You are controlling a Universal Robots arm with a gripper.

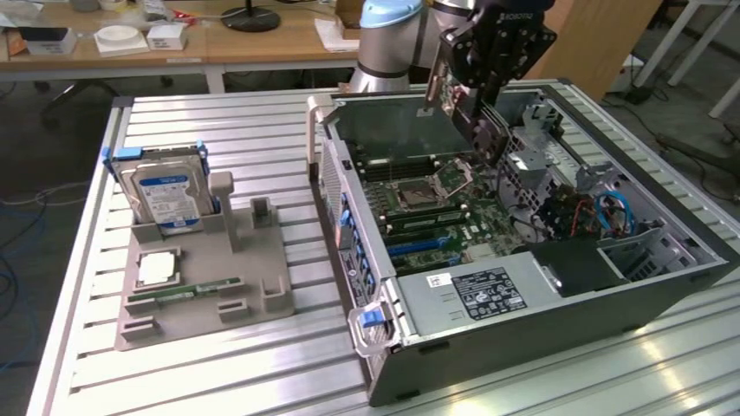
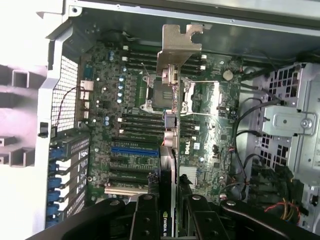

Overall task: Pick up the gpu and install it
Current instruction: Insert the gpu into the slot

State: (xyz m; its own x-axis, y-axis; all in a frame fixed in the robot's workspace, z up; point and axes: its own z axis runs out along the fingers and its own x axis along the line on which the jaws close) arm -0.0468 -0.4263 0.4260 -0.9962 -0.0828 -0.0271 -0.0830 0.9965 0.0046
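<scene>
The black hand [image 1: 483, 91] clenches the thin green silver-bracketed card [image 2: 176, 47] above the green motherboard [image 2: 125, 125]; slight misalignment could jam it beside its slot.

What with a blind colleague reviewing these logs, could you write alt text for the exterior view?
The claw holds the gpu above the motherboard inside an open computer case lying on a slatted metal table. Toward the exterior view's left, a grey tray holds a hard drive and a memory stick.
</scene>
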